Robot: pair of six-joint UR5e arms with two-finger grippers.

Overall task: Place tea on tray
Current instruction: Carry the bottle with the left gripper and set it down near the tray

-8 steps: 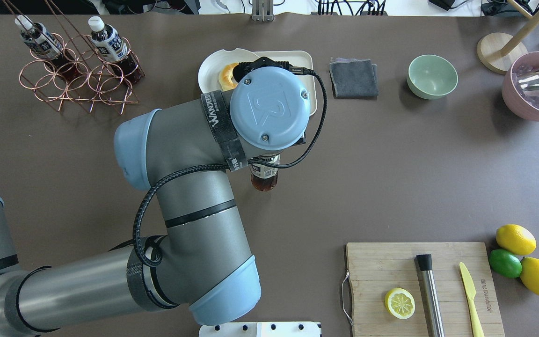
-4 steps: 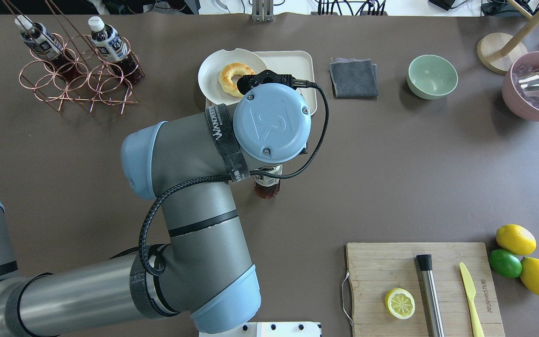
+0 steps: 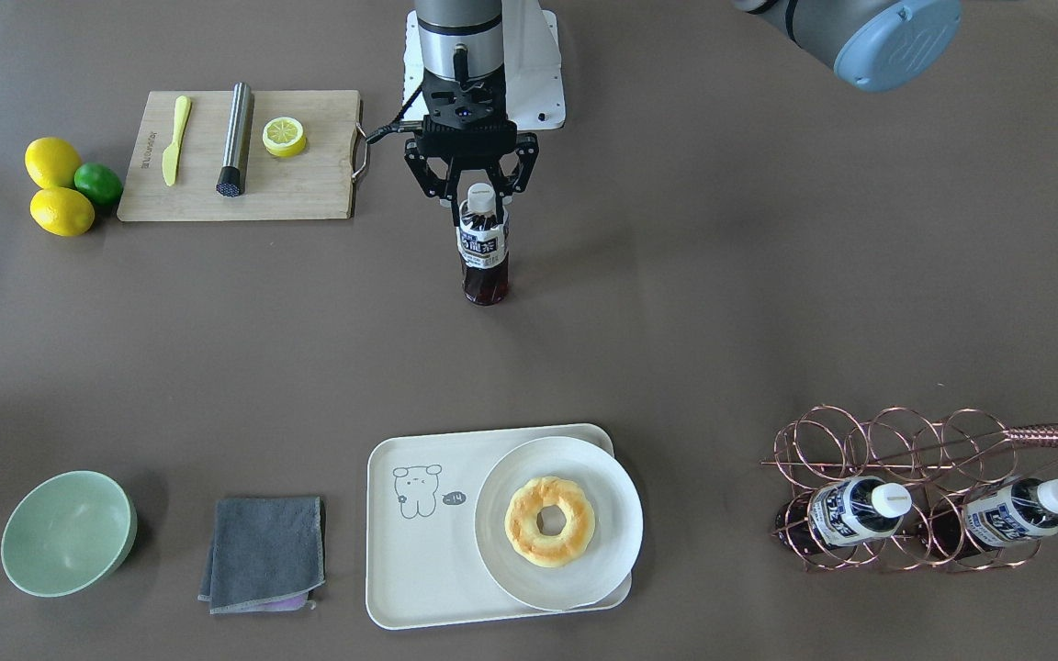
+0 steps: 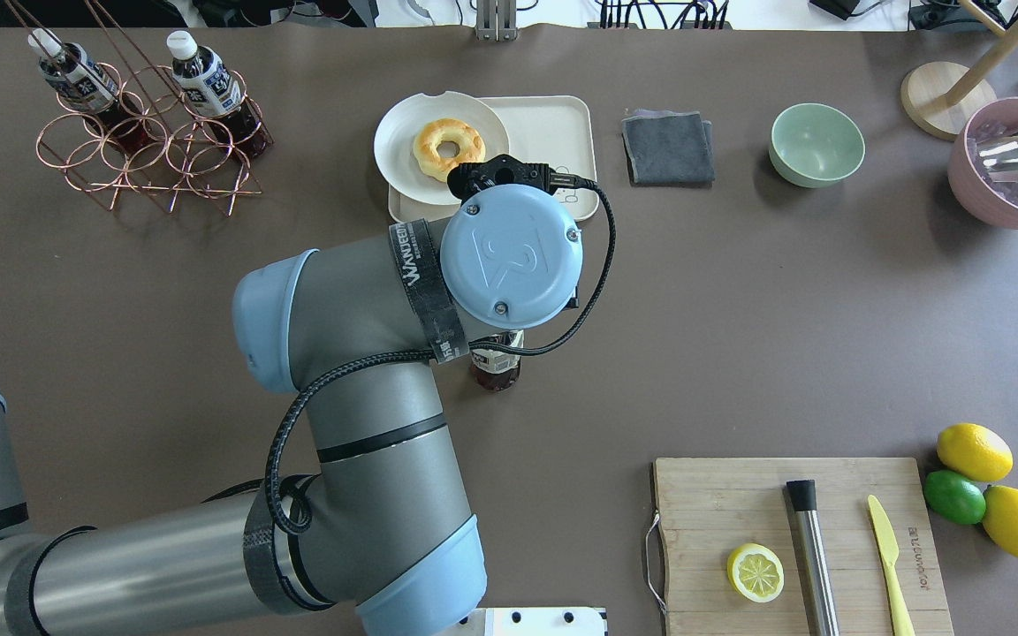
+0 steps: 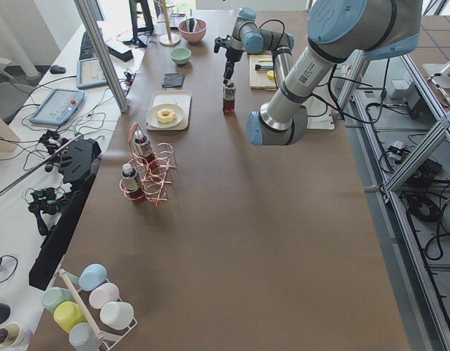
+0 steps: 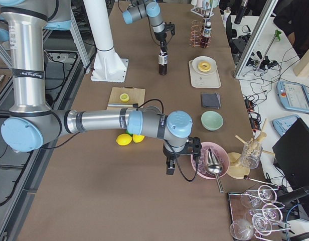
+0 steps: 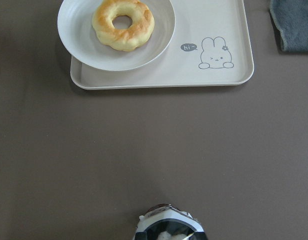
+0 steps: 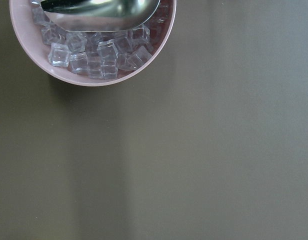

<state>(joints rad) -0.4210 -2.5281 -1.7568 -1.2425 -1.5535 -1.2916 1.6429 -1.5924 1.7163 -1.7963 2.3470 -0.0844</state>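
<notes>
The tea point(image 3: 483, 248), a small bottle of dark liquid with a white cap, is upright at mid-table, apart from the tray. My left gripper point(image 3: 479, 195) is opening around the tea at its cap. I cannot tell whether its base touches the table. It shows under my wrist in the overhead view point(image 4: 496, 371). The cream tray point(image 3: 419, 569) with its cartoon lies further out and bears a white plate point(image 3: 602, 560) with a doughnut point(image 3: 549, 520). My right gripper point(image 6: 170, 164) hangs beside the pink ice bowl point(image 6: 207, 160); I cannot tell whether it is open or shut.
Two more tea bottles point(image 3: 860, 509) lie in a copper wire rack point(image 3: 906, 441). A grey cloth point(image 4: 668, 146) and a green bowl point(image 4: 816, 144) sit beside the tray. A wooden cutting board point(image 4: 739, 495) with a lemon half, muddler and knife is near me.
My left arm has moved back toward my base with the tea in its gripper, away from the tray, uncovering the plate and doughnut in the overhead view.
</notes>
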